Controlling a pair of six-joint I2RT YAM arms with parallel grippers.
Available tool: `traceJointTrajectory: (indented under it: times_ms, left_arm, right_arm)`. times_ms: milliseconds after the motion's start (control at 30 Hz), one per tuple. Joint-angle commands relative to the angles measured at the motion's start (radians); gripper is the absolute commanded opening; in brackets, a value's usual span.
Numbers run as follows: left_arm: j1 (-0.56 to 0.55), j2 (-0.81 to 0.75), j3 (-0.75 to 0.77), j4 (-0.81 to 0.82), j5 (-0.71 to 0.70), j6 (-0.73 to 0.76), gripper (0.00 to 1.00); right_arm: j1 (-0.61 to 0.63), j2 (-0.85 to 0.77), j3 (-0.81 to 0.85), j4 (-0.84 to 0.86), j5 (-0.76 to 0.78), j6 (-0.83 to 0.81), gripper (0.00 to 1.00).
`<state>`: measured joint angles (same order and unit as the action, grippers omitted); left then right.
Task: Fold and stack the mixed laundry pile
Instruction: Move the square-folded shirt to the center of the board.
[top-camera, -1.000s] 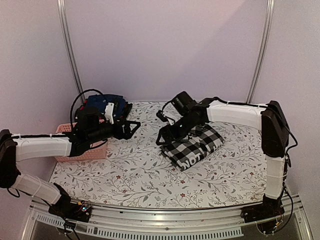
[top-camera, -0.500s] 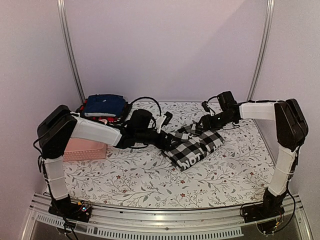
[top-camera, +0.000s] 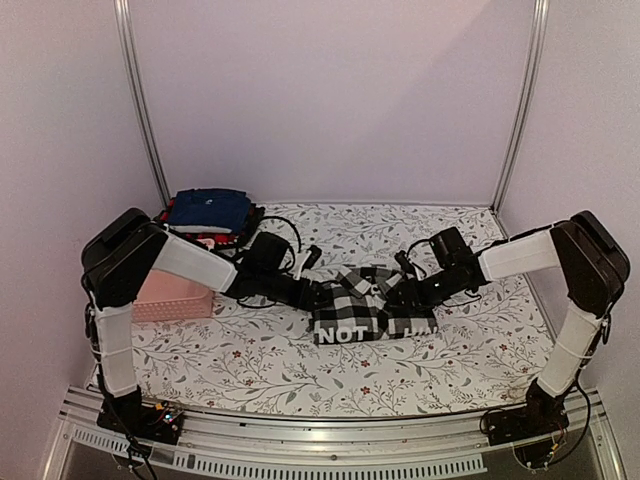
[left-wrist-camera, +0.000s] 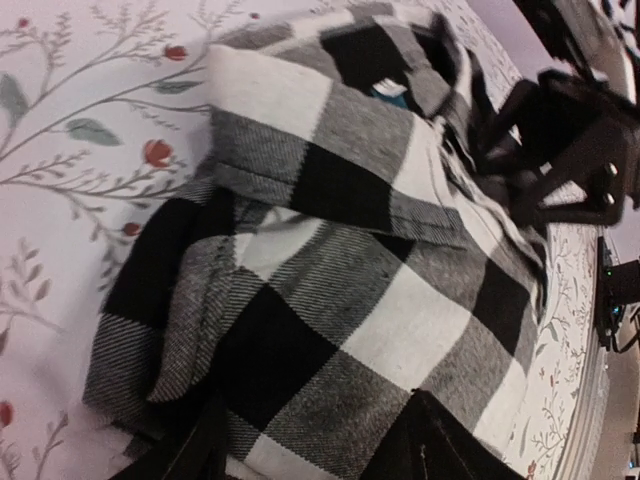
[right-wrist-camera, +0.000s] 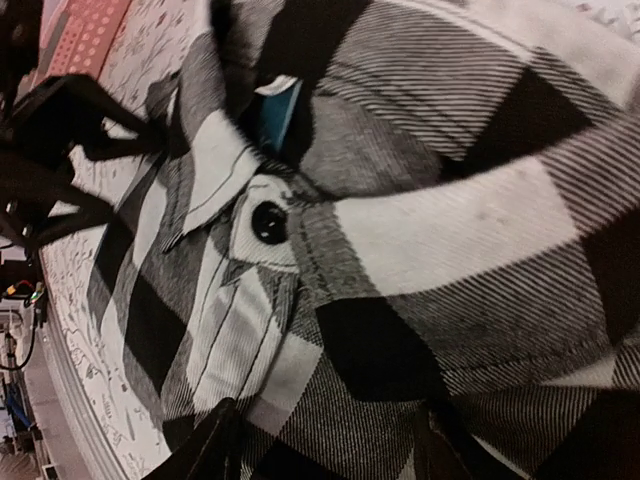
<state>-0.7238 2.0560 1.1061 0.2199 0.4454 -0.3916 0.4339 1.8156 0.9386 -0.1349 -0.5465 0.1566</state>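
Observation:
A folded black-and-white checked shirt (top-camera: 365, 292) lies mid-table, with white lettering (top-camera: 350, 335) on it. My left gripper (top-camera: 325, 297) is open at the bundle's left end. My right gripper (top-camera: 402, 300) is open at its right end. In the left wrist view the checked shirt (left-wrist-camera: 340, 230) fills the gap of the left gripper (left-wrist-camera: 315, 400). The right wrist view shows checked shirt cloth (right-wrist-camera: 420, 220), with a collar button, packed between the fingers of the right gripper (right-wrist-camera: 328, 410). Folded navy blue trousers (top-camera: 208, 208) sit on a red-and-black plaid piece (top-camera: 195, 240) at the back left.
A pink slotted basket (top-camera: 170, 297) stands at the left edge, beside my left arm. The table (top-camera: 260, 350) has a floral cover. Metal posts (top-camera: 140, 100) rise at both back corners, in front of plain walls.
Both arms swung in onto the checked bundle and their jaws narrowed on it. The bundle turned and slid toward the front, so its lettering now runs level.

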Motion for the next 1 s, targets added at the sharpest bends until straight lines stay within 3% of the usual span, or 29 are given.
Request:
traceJointTrajectory:
  times_ms: [0, 133, 300, 467, 967]
  left_arm:
    - [0.064, -0.126, -0.104, -0.044, -0.025, 0.018, 0.61]
    - [0.089, -0.233, -0.164, -0.037, -0.042, 0.026, 0.62]
    - [0.099, -0.248, -0.135, -0.057, -0.050, 0.035, 0.60]
    - [0.099, -0.164, -0.057, -0.063, -0.023, 0.054, 0.52]
    - [0.096, 0.044, 0.138, -0.078, 0.032, 0.115, 0.44]
  right_arm:
    - [0.155, -0.106, -0.117, 0.040, -0.143, 0.149, 0.58]
    - [0.115, -0.267, -0.160, 0.010, -0.079, 0.183, 0.59]
    - [-0.057, -0.424, -0.184, -0.057, 0.016, 0.131, 0.58]
    - [-0.113, -0.414, -0.187, -0.128, 0.063, 0.100, 0.56]
    - [-0.111, -0.306, -0.336, 0.030, -0.134, 0.159, 0.50]
